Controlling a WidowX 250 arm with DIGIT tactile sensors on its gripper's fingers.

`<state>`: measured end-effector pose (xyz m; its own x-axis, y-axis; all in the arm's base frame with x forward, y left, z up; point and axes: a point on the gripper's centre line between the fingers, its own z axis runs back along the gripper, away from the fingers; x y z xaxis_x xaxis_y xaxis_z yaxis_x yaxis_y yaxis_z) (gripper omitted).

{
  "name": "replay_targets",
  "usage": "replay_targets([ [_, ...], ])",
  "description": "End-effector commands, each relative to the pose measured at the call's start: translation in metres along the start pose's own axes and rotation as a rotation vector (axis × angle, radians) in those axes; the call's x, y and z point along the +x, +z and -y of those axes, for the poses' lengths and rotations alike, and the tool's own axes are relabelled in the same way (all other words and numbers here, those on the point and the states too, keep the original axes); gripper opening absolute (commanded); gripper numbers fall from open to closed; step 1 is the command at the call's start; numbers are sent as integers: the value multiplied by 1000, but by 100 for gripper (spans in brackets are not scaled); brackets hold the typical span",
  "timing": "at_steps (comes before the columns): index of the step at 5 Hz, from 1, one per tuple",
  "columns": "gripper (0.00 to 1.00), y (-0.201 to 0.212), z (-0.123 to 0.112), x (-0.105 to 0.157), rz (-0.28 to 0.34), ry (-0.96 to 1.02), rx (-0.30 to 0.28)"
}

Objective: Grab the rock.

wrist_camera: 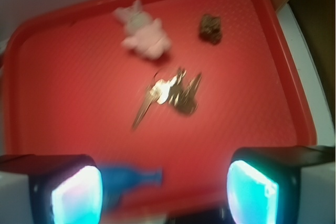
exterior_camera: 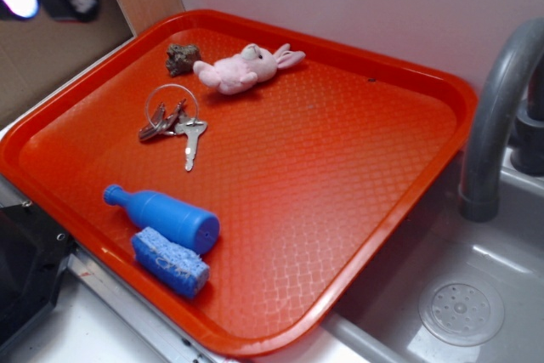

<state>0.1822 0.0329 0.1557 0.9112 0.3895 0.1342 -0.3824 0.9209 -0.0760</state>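
The rock [exterior_camera: 181, 58] is a small lumpy grey-brown stone at the far left corner of the orange tray [exterior_camera: 374, 201], just left of a pink plush bunny [exterior_camera: 242, 67]. In the wrist view the rock [wrist_camera: 210, 28] lies far ahead, right of the bunny [wrist_camera: 143, 33]. My gripper [wrist_camera: 164, 195] hangs high above the tray's near edge. It is open, its two glowing pads [wrist_camera: 77, 195] set wide apart with nothing between them. In the exterior view the gripper is at the top left corner.
A bunch of silver keys [exterior_camera: 172, 125] lies in front of the rock. A blue bottle [exterior_camera: 164, 216] and a blue sponge [exterior_camera: 170, 261] lie near the tray's front left. A grey faucet [exterior_camera: 497, 116] and sink drain [exterior_camera: 461, 312] are to the right.
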Motion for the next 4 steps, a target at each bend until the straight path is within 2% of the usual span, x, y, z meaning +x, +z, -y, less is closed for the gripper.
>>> replay_targets([
  [1,100,-35,-31,69,175,61,16],
  [2,100,-45,-29,84,215,40,55],
  [3,100,-59,-28,98,234,34,59],
  [4,100,-73,-27,110,224,30,85],
])
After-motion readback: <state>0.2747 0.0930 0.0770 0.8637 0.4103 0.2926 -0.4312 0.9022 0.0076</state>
